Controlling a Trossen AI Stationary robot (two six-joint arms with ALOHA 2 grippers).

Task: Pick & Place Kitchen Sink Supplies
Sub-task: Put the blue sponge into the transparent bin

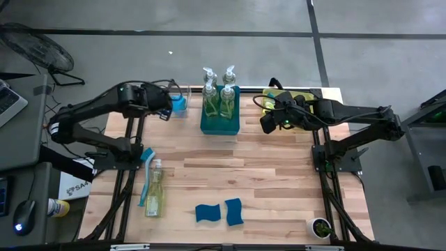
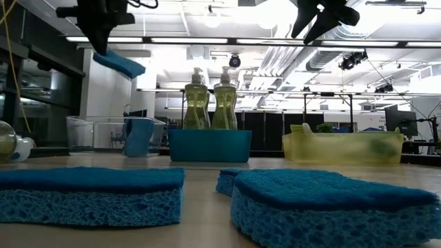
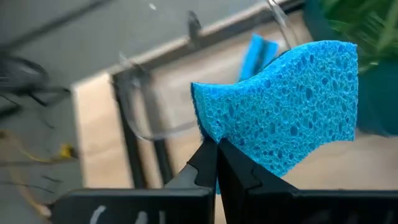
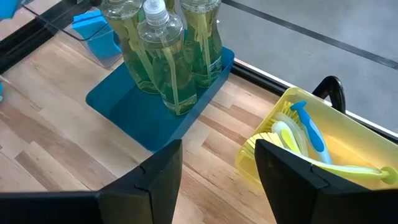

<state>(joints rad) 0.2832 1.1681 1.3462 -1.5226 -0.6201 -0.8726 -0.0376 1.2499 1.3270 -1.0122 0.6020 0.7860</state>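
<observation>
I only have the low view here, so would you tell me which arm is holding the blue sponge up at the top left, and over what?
Observer: The left gripper, shut on the sponge. From above it hangs by the clear bin at the table's far left.
Operator: Thanks. Is anything already in that bin?
Observer: Yes, a blue sponge already sits in it, as the right wrist view shows.
Operator: And what about the right gripper?
Observer: The right gripper is open and holds nothing, hanging between the teal bin of soap bottles and the yellow bin.
</observation>
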